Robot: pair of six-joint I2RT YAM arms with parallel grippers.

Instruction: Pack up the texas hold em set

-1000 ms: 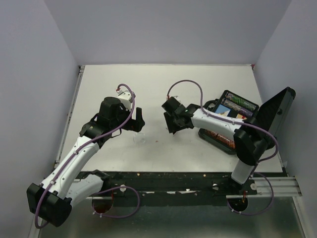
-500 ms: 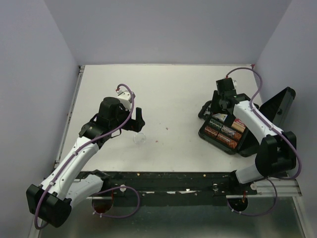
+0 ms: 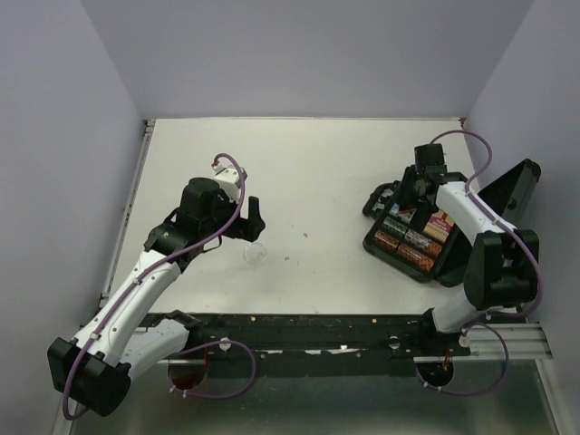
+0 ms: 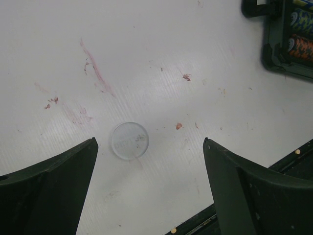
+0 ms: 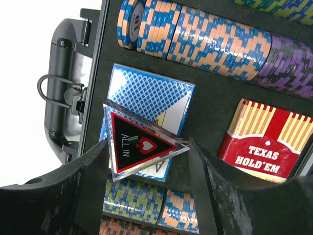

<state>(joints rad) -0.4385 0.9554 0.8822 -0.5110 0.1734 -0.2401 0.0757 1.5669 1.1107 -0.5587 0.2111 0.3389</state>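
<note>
The black hinged case (image 3: pixel 371 243) sits at the right side of the white worktop (image 3: pixel 317 163), its lid (image 3: pixel 504 198) standing open on the far right. Inside, set in black lining, are rows of striped chips: an orange-and-blue row (image 5: pixel 205 39) at the top, with a purple-and-black one (image 5: pixel 288 68) beside it. Below them lie a blue card box (image 5: pixel 156 90) with a diamond-lattice back and a red card box (image 5: pixel 266 139) printed "TEXAS HOLD'EM".

The right fingers (image 5: pixel 63 196), about half open, pinch the triangular marker (image 5: pixel 137 142) by its edges. It is clear-rimmed, red and black, reads "ALL IN", and hangs tilted over the blue card box.

The left fingers (image 4: pixel 49 196) are spread wide and hold nothing. They hover over a clear round marker (image 4: pixel 128 140) lying flat on the worktop, well apart from the case.
</note>
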